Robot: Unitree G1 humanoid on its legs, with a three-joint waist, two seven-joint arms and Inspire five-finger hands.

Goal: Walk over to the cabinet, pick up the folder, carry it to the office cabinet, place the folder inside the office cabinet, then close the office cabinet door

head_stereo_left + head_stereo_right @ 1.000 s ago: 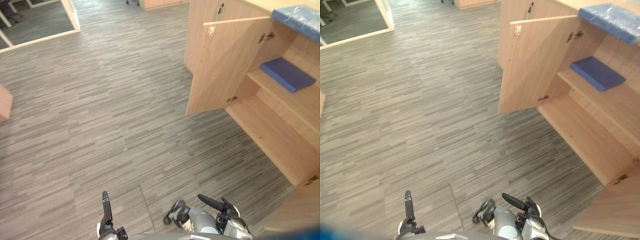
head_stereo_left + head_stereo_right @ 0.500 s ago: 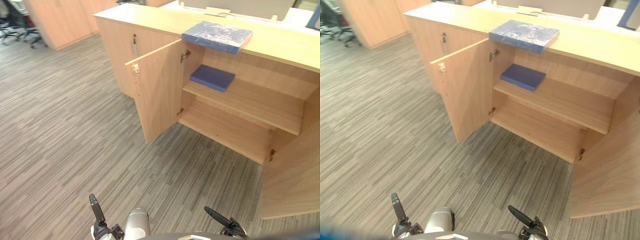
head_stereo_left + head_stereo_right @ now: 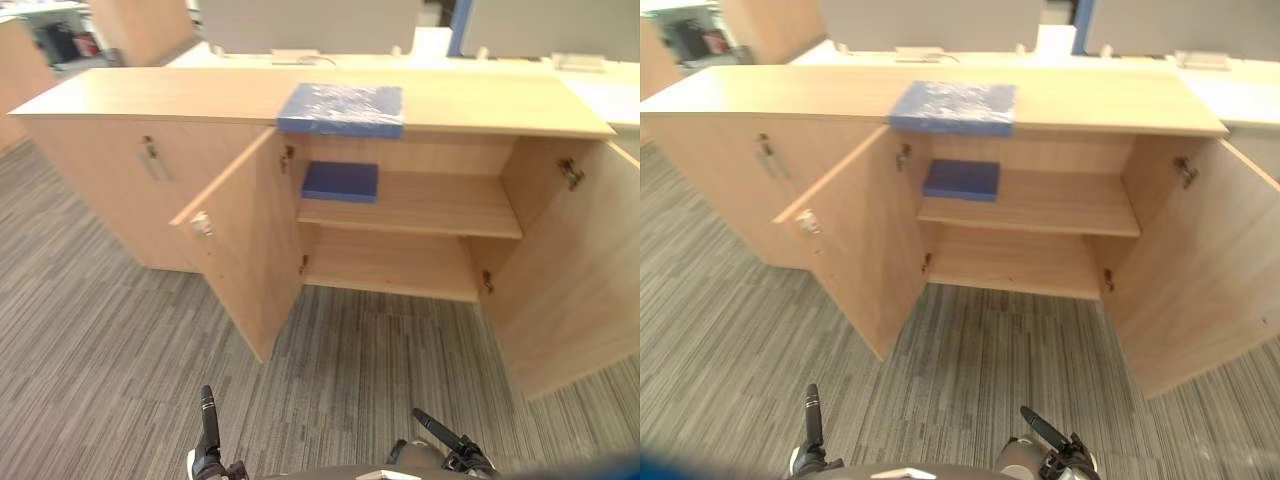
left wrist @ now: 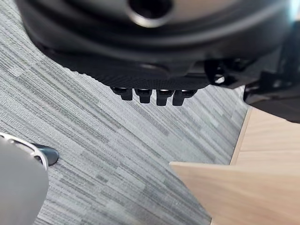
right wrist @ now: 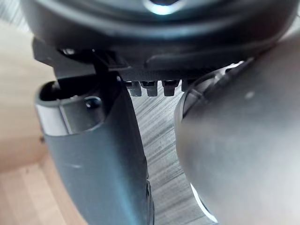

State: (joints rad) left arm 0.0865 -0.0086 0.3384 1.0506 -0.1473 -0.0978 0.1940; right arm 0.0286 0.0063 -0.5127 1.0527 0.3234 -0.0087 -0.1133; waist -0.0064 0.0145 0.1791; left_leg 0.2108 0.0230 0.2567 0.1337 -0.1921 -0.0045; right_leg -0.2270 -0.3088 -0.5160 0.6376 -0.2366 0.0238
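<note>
Folder (image 3: 342, 108) on surface (image 3: 480, 100) dead ahead of us, well beyond left robot hand (image 3: 209, 430) and right robot hand (image 3: 452, 448); both slack, empty.

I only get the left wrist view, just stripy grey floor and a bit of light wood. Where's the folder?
Observer: A blue flat folder wrapped in shiny plastic lies on top of the light wooden cabinet, straight ahead.
Operator: Is anything inside the cabinet?
Observer: Yes, a darker blue flat folder lies on the upper shelf, at its left end.
Operator: Are the doors open?
Observer: Both are. The left wooden door and the right wooden door stand swung out towards us.
</note>
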